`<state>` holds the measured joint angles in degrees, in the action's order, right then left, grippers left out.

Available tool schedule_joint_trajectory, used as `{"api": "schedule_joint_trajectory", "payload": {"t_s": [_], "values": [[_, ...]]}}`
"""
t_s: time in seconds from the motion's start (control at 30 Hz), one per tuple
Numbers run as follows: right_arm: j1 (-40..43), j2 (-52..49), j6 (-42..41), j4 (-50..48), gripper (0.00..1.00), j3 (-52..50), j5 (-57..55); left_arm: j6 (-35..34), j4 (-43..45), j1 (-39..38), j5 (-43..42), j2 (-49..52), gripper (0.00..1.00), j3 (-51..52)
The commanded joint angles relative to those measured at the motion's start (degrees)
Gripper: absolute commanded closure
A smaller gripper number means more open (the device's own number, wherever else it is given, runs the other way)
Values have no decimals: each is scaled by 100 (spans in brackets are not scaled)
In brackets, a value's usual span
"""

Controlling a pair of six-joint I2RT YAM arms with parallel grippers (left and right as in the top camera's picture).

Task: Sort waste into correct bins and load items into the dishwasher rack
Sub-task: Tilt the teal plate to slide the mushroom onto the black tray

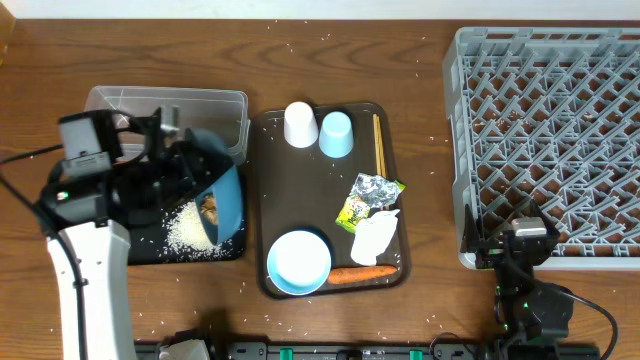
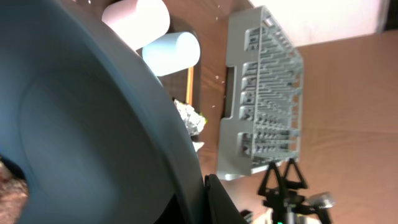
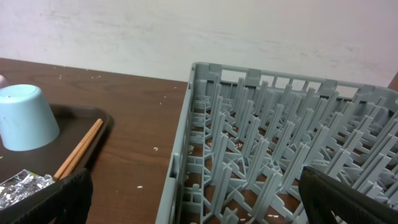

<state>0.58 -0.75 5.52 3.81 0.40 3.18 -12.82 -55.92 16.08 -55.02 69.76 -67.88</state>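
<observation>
Left gripper (image 1: 172, 140) is clamped on the tilted dark blue plate (image 1: 225, 190). Rice grains (image 1: 185, 230) (loose, light) could be spilled past the 3 o'clock edge of the black tray (image 1: 235, 250).

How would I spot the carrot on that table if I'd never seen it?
Find the brown serving tray in the middle of the table. At its lower edge in the overhead view, right of the white bowl, lies the carrot. Nothing else there is orange.

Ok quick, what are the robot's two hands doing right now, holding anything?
Left gripper: shut on the dark blue plate, tipped over the black tray.
Right gripper: open, holding nothing, by the dishwasher rack.
</observation>
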Motion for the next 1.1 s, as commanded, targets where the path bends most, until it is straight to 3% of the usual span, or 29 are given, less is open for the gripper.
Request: {"api": "schedule_joint_trajectory", "payload": {"t_s": [0.0, 0.3, 0.63, 1.07], "values": [[52, -2, 35, 22, 1, -9, 4, 437, -173, 411, -754, -13, 94, 37], [52, -2, 35, 22, 1, -9, 4, 627, -210, 1235, -1276, 22, 94, 623], [52, -2, 33, 22, 1, -9, 4, 1307, -133, 1834, -2850, 264, 94, 802], [52, -2, 35, 22, 1, -9, 4, 997, -212, 2485, -2822, 297, 94, 804]]}}
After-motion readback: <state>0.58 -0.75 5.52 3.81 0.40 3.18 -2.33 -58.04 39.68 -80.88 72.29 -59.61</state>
